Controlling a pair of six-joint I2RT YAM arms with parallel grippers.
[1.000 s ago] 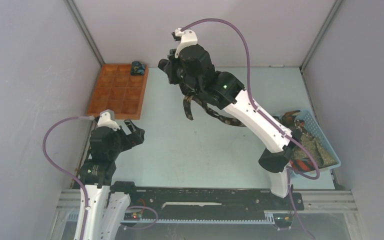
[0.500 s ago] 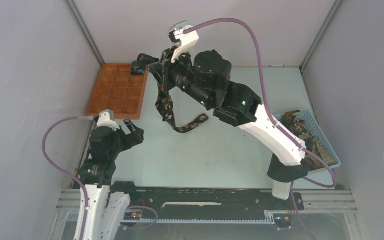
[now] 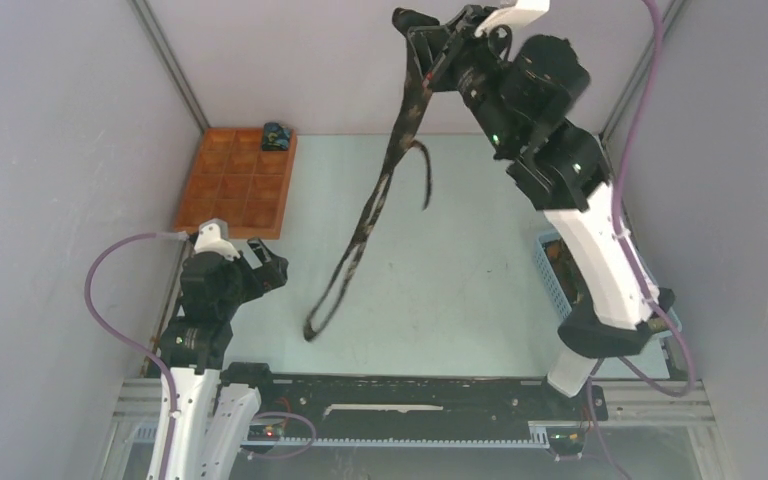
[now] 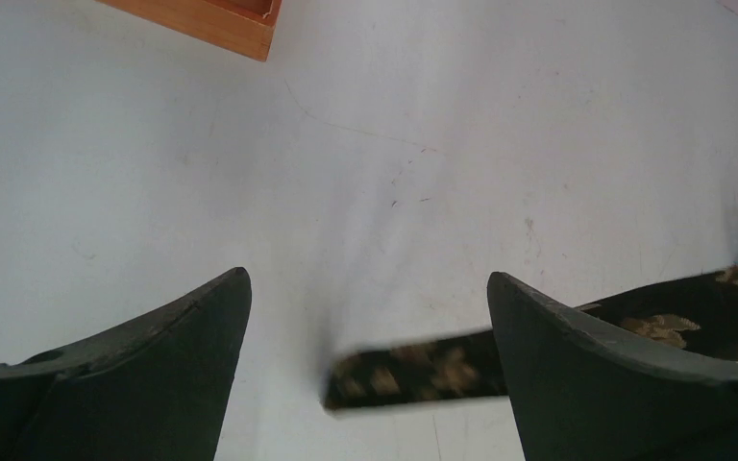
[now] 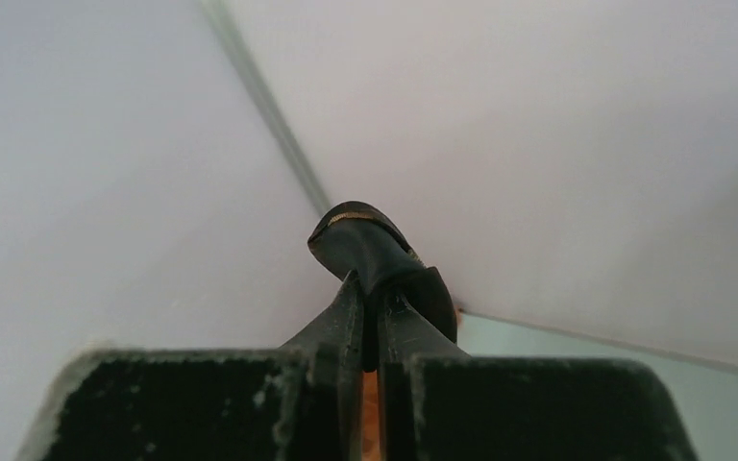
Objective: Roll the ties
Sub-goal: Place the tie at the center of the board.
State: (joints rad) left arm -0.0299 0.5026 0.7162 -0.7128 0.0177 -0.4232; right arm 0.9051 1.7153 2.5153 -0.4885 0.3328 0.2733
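Note:
My right gripper (image 3: 430, 45) is raised high near the back wall and is shut on a black tie with tan leaf pattern (image 3: 375, 200). The tie hangs from it in a long strip, its lower end near the table's front centre; a shorter tail dangles beside it. In the right wrist view the fingers (image 5: 346, 312) clamp the folded tie (image 5: 370, 245). My left gripper (image 3: 268, 262) is open and empty at the front left, low over the table. The tie's end (image 4: 423, 370) shows blurred between its fingers in the left wrist view. A rolled tie (image 3: 277, 135) sits in the orange tray's far corner.
The orange compartment tray (image 3: 235, 185) lies at the back left; its corner shows in the left wrist view (image 4: 221, 19). The blue mesh basket (image 3: 550, 270) with more ties sits at the right, mostly hidden behind my right arm.
My right gripper has swung up and to the right with the tie, lifting it off the table into a long hanging strip. The left arm has not moved.

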